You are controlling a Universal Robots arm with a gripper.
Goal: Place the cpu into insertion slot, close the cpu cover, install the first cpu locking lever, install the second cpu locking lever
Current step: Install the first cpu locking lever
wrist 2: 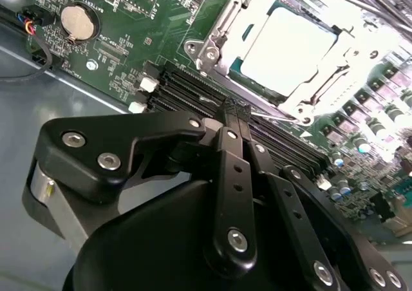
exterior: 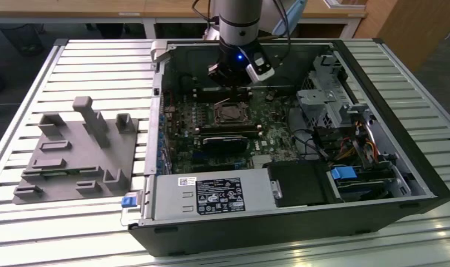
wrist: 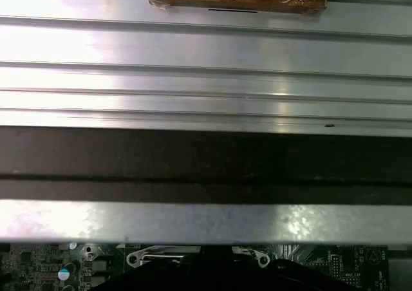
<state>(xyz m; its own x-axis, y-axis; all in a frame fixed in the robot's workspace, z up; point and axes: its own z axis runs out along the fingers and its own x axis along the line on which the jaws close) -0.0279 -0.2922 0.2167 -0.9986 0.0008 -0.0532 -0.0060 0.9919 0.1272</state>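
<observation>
The cpu (wrist 2: 291, 51) lies flat in the insertion slot on the green motherboard, its metal top glaring bright. The cpu cover (wrist 2: 222, 30), a silvery frame, lies down around it. In the exterior view the slot (exterior: 230, 114) sits in the middle of the board inside the open computer case. My gripper (wrist 2: 235, 109) is shut with its two black fingers pressed together and nothing between them. Its tips hang just beside the slot's edge, over the black memory slots (wrist 2: 187, 91). A thin metal lever rod (wrist 2: 277, 116) runs along that edge, close to the fingertips. In the exterior view the gripper (exterior: 235, 89) hovers just behind the slot.
The open case (exterior: 284, 233) lies on a slatted aluminium table (exterior: 98, 61). A grey fixture block (exterior: 76, 153) stands at the exterior view's left. Drive cages and cables (exterior: 344, 128) crowd the exterior view's right of the board. A power supply (exterior: 209, 197) lies at the front. A coin battery (wrist 2: 78, 20) sits on the board.
</observation>
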